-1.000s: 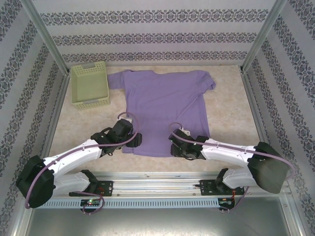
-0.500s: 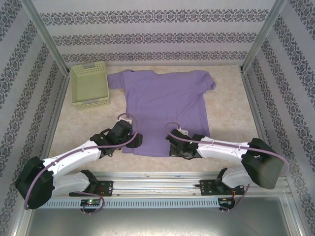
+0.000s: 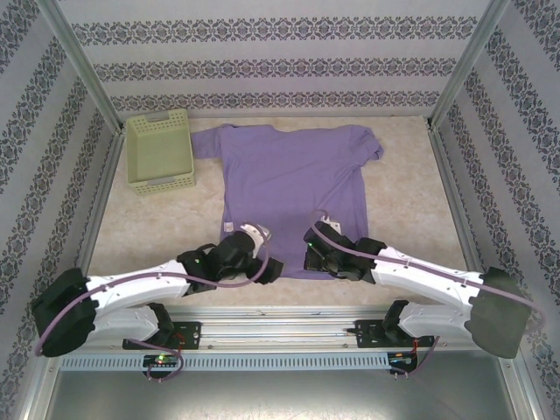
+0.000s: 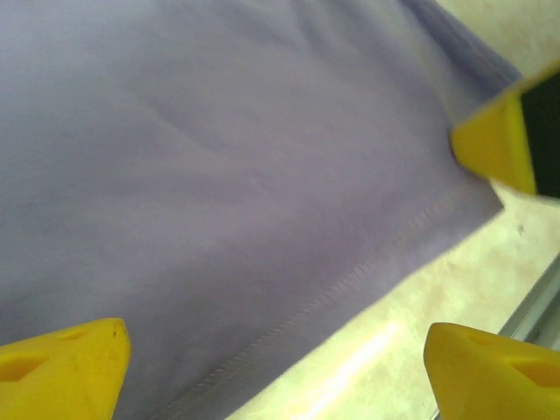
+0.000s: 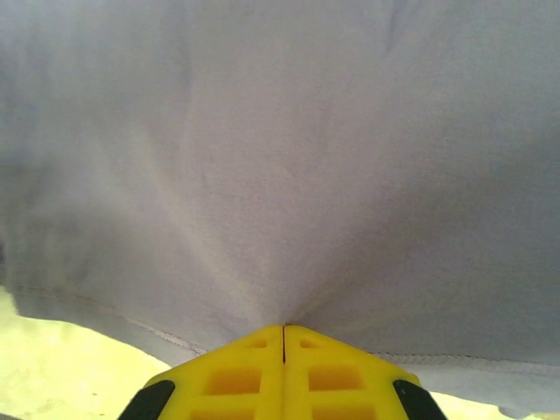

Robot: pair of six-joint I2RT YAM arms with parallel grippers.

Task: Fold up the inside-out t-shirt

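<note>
We see the inside-out t-shirt (image 3: 293,179) spread flat on the table (image 3: 402,201), one sleeve just beside the pale green basket (image 3: 160,150). The right gripper (image 5: 283,343) is pinched together on the near hem, the fabric puckering into it. The left gripper (image 4: 276,372) stands wide apart over that hem, seemingly not touching the cloth.
</note>
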